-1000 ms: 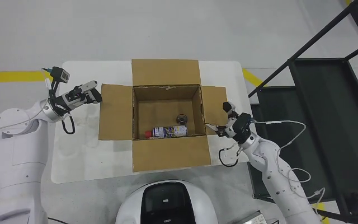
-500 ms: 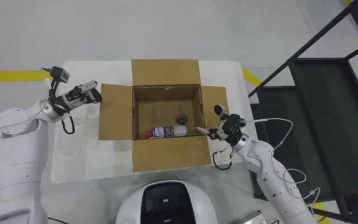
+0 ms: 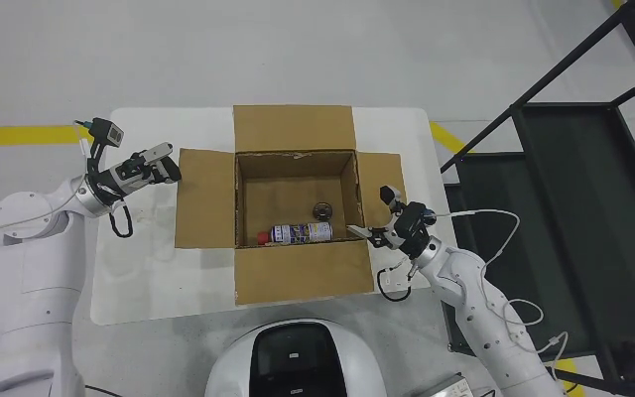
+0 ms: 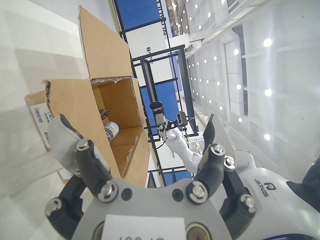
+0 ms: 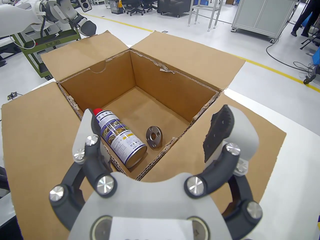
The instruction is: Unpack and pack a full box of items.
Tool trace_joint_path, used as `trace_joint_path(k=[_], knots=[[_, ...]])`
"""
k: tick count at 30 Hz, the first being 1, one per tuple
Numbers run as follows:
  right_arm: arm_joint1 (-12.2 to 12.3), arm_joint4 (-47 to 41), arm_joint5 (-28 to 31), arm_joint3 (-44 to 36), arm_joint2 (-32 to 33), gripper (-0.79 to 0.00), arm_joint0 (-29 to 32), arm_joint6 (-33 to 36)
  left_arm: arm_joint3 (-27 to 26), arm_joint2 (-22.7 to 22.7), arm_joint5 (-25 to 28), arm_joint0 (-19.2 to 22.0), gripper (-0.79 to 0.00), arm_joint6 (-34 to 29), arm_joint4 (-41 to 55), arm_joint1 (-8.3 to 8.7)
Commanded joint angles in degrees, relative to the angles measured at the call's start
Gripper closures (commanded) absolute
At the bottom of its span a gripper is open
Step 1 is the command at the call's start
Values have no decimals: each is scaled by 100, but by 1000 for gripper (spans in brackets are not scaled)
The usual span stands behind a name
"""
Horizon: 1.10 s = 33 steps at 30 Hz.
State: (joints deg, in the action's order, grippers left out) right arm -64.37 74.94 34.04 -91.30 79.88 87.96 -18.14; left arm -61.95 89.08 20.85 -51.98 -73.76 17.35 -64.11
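Unpacking: my right gripper (image 5: 156,114), wide and empty above the box (image 5: 175,86) rim, should next grasp the spray can (image 5: 117,136).

A white rectangular table (image 3: 139,283) with rounded corners is occupied by an open brown cardboard box (image 3: 303,270), its flaps (image 3: 203,213) spread outward.

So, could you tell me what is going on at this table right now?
A two-armed robot is working at an open box on the table. Inside the box, a can lies on its side next to a metal ring. The right pincer is open and empty at the box's right rim, close to the can's base. The left pincer, also open and empty, is over the table beyond the left flap.
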Motion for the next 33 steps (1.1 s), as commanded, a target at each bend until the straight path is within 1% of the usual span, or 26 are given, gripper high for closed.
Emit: trace_joint_path(k=[1,9,11,16,19,20,23,24,25,27,28,33], knots=[[0,0,0,0,0,-785,0,0,0,0,0,0,-785,0,0,0],[0,0,0,0,0,-785,0,0,0,0,0,0,-785,0,0,0],[-5,-31,20,-98,-46,-785,-83,179,0,0,0,0,-785,0,0,0],[-17,-461,147,-512,-173,-785,-571,1458,0,0,0,0,-785,0,0,0],[-38,-1060,160,-636,-327,-785,-882,2521,0,0,0,0,-785,0,0,0],[-49,-1406,183,-629,-428,-785,-994,2999,0,0,0,0,-785,0,0,0],[-81,-2139,-7,-612,-660,-785,-1398,4137,0,0,0,0,-785,0,0,0],[-88,-2183,-152,-614,-693,-785,-1563,4398,0,0,0,0,-785,0,0,0],[-100,-2149,-416,-600,-743,-785,-1675,4630,0,0,0,0,-785,0,0,0],[-127,-2457,-588,-594,-886,-785,-1826,4992,0,0,0,0,-785,0,0,0],[-131,-2464,-725,-599,-890,-785,-1896,5112,0,0,0,0,-785,0,0,0],[-131,-2445,-758,-609,-899,-785,-1912,5154,0,0,0,0,-785,0,0,0]])
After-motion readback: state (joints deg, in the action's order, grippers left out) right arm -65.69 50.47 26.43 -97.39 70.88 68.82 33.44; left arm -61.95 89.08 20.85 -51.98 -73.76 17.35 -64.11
